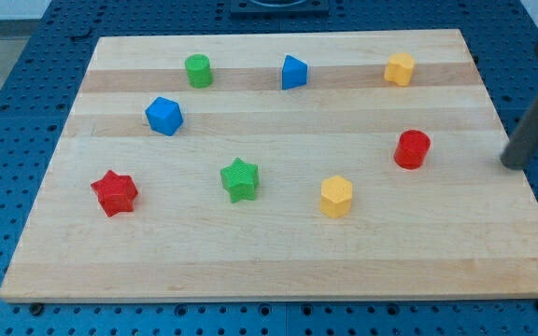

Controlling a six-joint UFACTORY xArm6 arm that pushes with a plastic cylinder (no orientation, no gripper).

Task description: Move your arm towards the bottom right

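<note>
— Tip of the rod: where is it placed?
— At the counter's right edge, right of the red cylinder and apart from it.
— Fingers?
— None are fitted, so nothing is gripped.
— Why is it kept clear?
— Judged, so the bottom right is reached without blocks being pushed; the yellow hexagonal block lies well left.

rod: mine, straight, round, dark grey to black | surface: plain, matte, no markings I can see | my tip: blunt, flat-cut end | upper part: pale housing at frame edge, blurred
</note>
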